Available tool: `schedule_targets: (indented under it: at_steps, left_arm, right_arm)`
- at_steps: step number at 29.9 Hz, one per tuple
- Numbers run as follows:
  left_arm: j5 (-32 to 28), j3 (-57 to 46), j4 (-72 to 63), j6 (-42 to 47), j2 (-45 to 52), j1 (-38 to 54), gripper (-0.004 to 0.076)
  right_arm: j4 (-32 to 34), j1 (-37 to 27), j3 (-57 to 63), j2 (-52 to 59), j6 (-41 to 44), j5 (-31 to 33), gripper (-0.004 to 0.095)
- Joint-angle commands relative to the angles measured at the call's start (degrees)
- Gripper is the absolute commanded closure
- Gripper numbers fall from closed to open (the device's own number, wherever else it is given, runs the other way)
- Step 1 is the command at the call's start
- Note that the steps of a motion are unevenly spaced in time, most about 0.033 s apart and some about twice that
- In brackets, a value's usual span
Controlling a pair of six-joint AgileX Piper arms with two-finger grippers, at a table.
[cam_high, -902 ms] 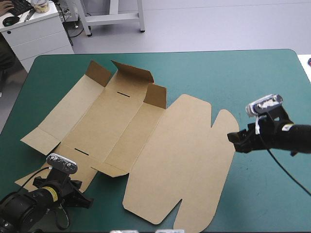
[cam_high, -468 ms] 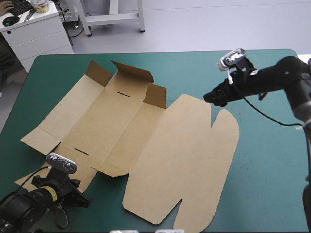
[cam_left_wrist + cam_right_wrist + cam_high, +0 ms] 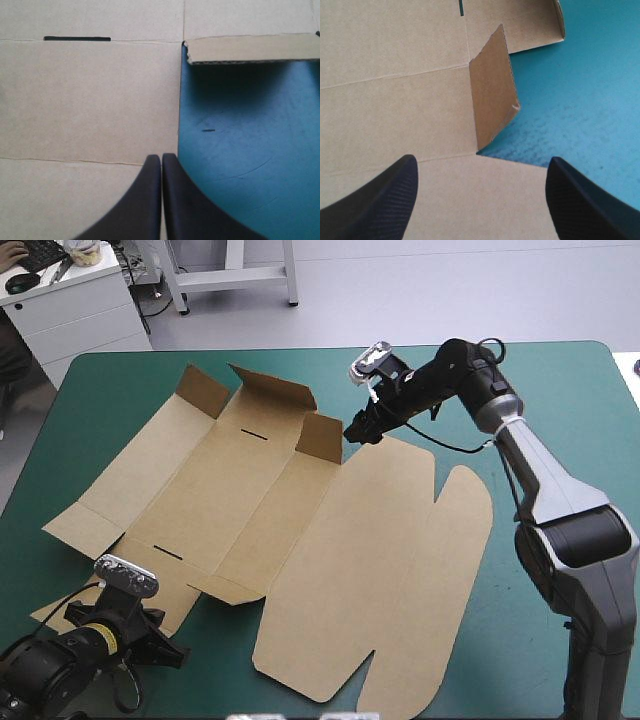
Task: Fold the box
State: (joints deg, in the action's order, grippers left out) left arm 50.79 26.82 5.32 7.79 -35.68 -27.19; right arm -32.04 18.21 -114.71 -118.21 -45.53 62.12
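The box [image 3: 300,540] lies mostly flat on the teal-green worktop [image 3: 560,390]. The right pincer [image 3: 481,160] hovers spread before its upright far flap [image 3: 492,95]. The left pincer [image 3: 161,157], pressed together, sits over the near edge. Folding looks barely begun; next, pinch that flap.

The high view looks forward and down from behind, over the whole table [image 3: 560,380]. The left wrist view hangs close above the near edge of the box [image 3: 90,100]. The right wrist view closely faces an upright flap [image 3: 490,95], shared with the high view
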Motion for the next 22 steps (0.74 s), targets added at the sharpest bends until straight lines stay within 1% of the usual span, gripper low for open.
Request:
schedule_targets:
  at_steps: [1,8,10,22]
  left_arm:
    - [-2.2,1.9,0.5,0.6,-0.2,-0.3,0.0734]
    - [-2.2,1.9,0.5,0.6,-0.2,-0.3,0.0734]
    - [-2.2,1.9,0.5,0.6,-0.2,-0.3,0.0734]
    - [-2.2,1.9,0.5,0.6,-0.2,-0.3,0.0734]
  right_arm:
    - [-0.4,1.3,-5.8,-0.4,-0.8,-1.6,0.0251]
    - [0.4,2.7,-11.3,-4.7,-1.1,-2.3,0.0252]
    - [-0.8,2.9,-11.5,-5.3,-1.8,-2.8,0.0252]
    - [-1.0,6.0,-11.6,-8.4,-4.3,-9.7,0.0252]
